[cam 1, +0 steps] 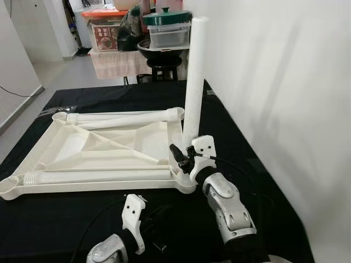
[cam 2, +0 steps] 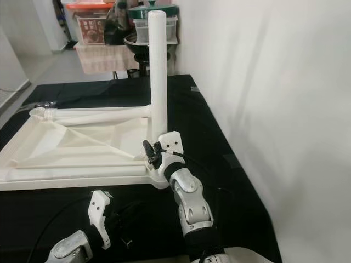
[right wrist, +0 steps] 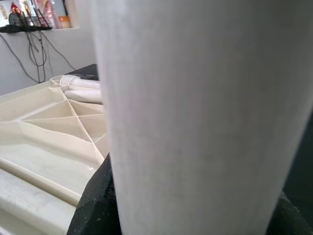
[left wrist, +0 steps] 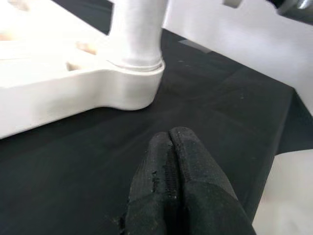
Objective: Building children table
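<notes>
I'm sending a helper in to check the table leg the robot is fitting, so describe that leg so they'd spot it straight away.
On the black-covered surface lies an upside-down white tabletop. At its near corner on the robot's right, one white leg stands upright in its socket, with the right gripper closed around its base. The other legs lie flat on the tabletop; this is the only one standing.

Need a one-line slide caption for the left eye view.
Right gripper clamps the upright white leg at the upturned tabletop's corner; left gripper rests shut.
</notes>
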`<state>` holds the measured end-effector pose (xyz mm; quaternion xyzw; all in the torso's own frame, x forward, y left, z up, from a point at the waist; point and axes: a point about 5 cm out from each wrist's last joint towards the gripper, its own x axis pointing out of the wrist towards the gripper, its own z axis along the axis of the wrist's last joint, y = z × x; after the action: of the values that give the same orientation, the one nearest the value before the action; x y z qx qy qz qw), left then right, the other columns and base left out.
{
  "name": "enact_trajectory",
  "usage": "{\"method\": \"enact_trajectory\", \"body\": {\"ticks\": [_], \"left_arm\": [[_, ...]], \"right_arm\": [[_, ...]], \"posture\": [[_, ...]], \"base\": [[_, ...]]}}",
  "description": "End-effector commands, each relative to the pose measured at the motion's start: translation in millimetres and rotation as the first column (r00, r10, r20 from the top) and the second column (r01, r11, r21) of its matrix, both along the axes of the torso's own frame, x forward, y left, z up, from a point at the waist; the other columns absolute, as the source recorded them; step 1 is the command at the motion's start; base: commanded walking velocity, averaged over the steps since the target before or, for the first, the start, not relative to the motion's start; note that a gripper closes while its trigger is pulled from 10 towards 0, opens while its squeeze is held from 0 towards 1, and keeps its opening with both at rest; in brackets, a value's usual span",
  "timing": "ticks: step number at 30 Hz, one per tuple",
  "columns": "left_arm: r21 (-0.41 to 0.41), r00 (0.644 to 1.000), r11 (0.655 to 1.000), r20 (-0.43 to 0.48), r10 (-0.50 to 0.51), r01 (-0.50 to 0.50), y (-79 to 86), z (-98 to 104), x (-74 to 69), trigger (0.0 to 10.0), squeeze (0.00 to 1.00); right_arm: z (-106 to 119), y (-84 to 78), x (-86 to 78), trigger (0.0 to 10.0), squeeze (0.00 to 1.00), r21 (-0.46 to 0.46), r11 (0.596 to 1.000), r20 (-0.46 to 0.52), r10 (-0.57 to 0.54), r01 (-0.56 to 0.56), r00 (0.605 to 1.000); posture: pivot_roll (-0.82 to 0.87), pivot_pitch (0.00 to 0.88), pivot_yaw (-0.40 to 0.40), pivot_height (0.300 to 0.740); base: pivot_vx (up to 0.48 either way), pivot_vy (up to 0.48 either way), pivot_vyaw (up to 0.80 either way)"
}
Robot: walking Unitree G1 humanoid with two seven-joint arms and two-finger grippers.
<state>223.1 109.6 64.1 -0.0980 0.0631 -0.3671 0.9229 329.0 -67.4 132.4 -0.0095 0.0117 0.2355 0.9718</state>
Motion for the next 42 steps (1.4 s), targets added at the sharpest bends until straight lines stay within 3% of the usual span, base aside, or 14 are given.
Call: {"method": "enact_trajectory", "body": {"ticks": [1,2,3,4,7,8,15,18,24,26,29,30,37,42], "left_arm": [[0.0,1.0,1.0,-0.002,0.002,-0.002,0.8,0.1,0.9,10.0,0.0],[0.0,1.0,1.0,-0.002,0.002,-0.002,0.8,0.1,0.9,10.0,0.0],[0.001,1.0,1.0,-0.001,0.003,-0.003,0.9,0.1,1.9,10.0,0.0],[0.006,1.0,1.0,0.003,0.007,-0.007,1.6,0.2,3.1,10.0,0.0],[0.011,1.0,1.0,0.006,0.01,-0.01,2.1,0.3,4.0,10.0,0.0],[0.019,1.0,1.0,0.011,0.016,-0.016,3.0,0.4,4.8,10.0,0.0],[0.047,0.998,0.997,0.028,0.061,-0.062,7.4,2.0,8.3,10.0,0.0],[0.097,0.984,0.98,0.04,0.171,-0.174,20.3,3.1,15.1,10.0,0.0],[0.109,0.973,0.967,0.023,0.231,-0.232,29.7,1.8,19.0,10.0,0.0],[0.126,0.959,0.951,0.039,0.28,-0.282,36.0,4.7,21.4,10.0,0.0],[0.132,0.954,0.945,0.045,0.296,-0.3,37.9,5.8,22.1,10.0,0.0],[0.155,0.948,0.935,0.052,0.314,-0.319,39.5,6.2,23.3,10.0,0.0],[0.196,0.942,0.921,0.068,0.329,-0.336,41.1,7.9,26.7,10.0,0.0],[0.2,0.911,0.889,0.065,0.407,-0.411,50.1,12.5,29.6,10.0,0.0]], "right_arm": [[-24.4,-4.4,-1.2,0.0,0.0,-0.017,1.0,-0.115,-0.02,0.019,0.993],[-24.4,-4.4,-1.2,0.0,0.0,-0.017,1.0,-0.115,-0.02,0.019,0.993],[-18.9,-6.1,6.3,10.0,0.0,-0.02,1.0,-0.099,-0.026,0.024,0.995],[-10.6,-7.8,12.7,10.0,0.36,-0.007,1.0,-0.07,0.007,-0.008,0.998],[-5.3,-8.4,15.7,10.0,0.36,0.0,1.0,-0.048,0.027,-0.027,0.998],[-1.4,-8.9,17.3,10.0,1.0,0.024,0.999,-0.032,0.049,-0.048,0.998],[8.5,-13.4,7.0,10.0,1.0,0.054,0.995,-0.003,0.084,-0.084,0.996],[1.0,-26.6,-8.2,10.0,1.0,0.045,0.991,-0.01,0.123,-0.123,0.992],[-7.8,-44.1,-18.6,10.0,1.0,0.05,0.991,-0.014,0.123,-0.122,0.992],[-15.5,-64.5,-36.6,10.0,0.25,0.072,0.989,-0.03,0.13,-0.128,0.991],[-17.2,-70.5,-43.9,10.0,0.25,0.078,0.988,-0.039,0.135,-0.132,0.99],[-20.1,-76.4,-50.6,10.0,0.0,0.074,0.989,-0.048,0.128,-0.124,0.991],[-25.6,-84.6,-61.5,10.0,0.0,0.081,0.993,-0.068,0.094,-0.088,0.993],[-24.6,-69.6,-76.3,10.0,0.0,0.143,0.982,-0.049,0.132,-0.124,0.99]], "posture": [[-0.06,0.0,0.007,0.74],[-0.06,0.0,0.007,0.74],[-0.05,0.0,0.005,0.74],[-0.05,0.0,0.006,0.74],[-0.04,0.0,0.005,0.74],[-0.04,0.0,0.004,0.74],[-0.05,0.0,0.0,0.74],[-0.07,0.0,0.006,0.74],[-0.09,0.0,0.021,0.74],[-0.11,0.0,0.041,0.74],[-0.11,0.0,0.041,0.74],[-0.12,0.0,0.05,0.74],[-0.13,0.0,0.064,0.74],[-0.13,0.0,0.067,0.74]], "base": [[0.0,0.0,0.0],[0.0,0.0,0.0],[0.0,0.0,0.0],[0.0,0.0,0.0],[0.0,0.0,0.0],[0.0,0.0,0.0],[0.0,0.0,0.0],[0.0,0.0,0.0],[0.0,0.0,0.0],[0.0,0.0,0.0],[0.0,0.0,0.0],[0.0,0.0,0.0],[0.0,0.0,0.0],[-0.052,0.081,0.0]]}}
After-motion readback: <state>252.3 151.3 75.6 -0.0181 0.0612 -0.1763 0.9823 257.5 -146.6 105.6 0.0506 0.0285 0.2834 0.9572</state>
